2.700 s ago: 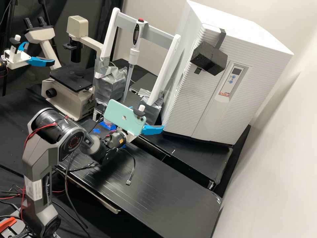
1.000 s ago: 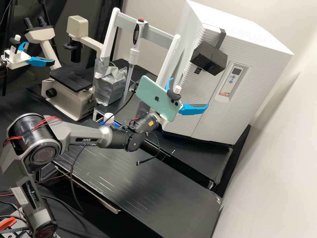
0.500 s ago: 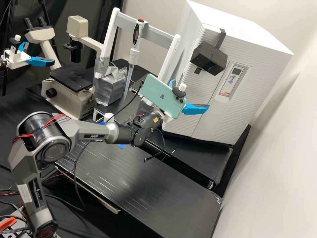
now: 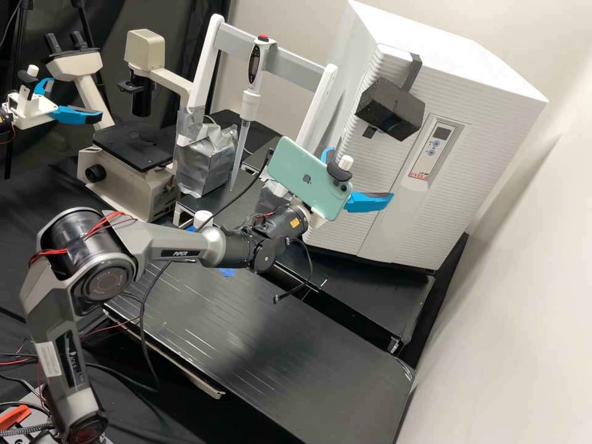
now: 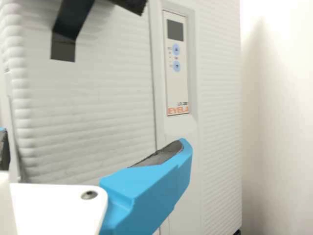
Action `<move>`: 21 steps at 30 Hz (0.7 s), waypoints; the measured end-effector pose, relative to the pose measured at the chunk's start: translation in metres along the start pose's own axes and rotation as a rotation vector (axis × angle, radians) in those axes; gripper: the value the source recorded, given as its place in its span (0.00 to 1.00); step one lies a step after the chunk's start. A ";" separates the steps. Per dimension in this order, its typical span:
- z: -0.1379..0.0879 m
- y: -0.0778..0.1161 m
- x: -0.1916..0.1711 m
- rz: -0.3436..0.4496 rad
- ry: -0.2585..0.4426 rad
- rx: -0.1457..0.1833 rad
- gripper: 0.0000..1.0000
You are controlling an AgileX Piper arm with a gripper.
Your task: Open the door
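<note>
Tall white cabinet (image 4: 487, 135) w/ ribbed front, at the back of a black bench (image 4: 296, 345). Its door (image 4: 376, 172), the task's thing, is the ribbed front panel beside the control strip (image 4: 433, 148); it looks closed, seam shut. Dark grey arm (image 4: 163, 243) reaches across from the opp. side; phone (image 4: 308, 179) mounted by its wrist. Black block (image 4: 391, 111) sits high on the cabinet front, w/ a strap (image 4: 412, 73) over the top edge. Gripper (image 4: 362, 172) is in front of the door, below the block, its two blue fingers (image 4: 370, 201) spread apart, nothing between them; can't tell if either touches the panel.

Risks, prob.: cabinet could shift if the arm pushes too hard vs. the front. Door could stay put b/c the fingertips slip on ribs w/o hooking an edge. Block could get knocked if the gripper rises too close under it. Buttons (image 4: 436, 143) could get pressed if a finger strays onto the strip.

Count, lg. to sm.: 1 cabinet, 1 door, 1 reaching arm (plus 1 idle gripper (image 4: 74, 114) at the far side), 1 microscope (image 4: 132, 154), 1 white stand (image 4: 271, 49), 1 pipette (image 4: 250, 105), 1 phone, 1 block, 1 control strip, 2 blue buttons.
</note>
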State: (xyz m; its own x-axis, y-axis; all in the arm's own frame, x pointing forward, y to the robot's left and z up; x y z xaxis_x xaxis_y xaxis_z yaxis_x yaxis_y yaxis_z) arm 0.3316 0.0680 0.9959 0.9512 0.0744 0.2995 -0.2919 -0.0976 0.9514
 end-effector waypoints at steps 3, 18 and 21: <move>0.000 0.000 0.000 0.000 0.000 0.000 0.00; -0.002 0.000 -0.001 -0.006 0.007 -0.015 1.00; -0.004 0.002 -0.002 -0.002 0.011 -0.016 1.00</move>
State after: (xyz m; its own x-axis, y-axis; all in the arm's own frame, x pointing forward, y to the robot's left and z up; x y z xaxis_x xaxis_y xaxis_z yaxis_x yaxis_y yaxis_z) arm 0.3288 0.0720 0.9975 0.9507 0.0854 0.2982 -0.2916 -0.0813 0.9531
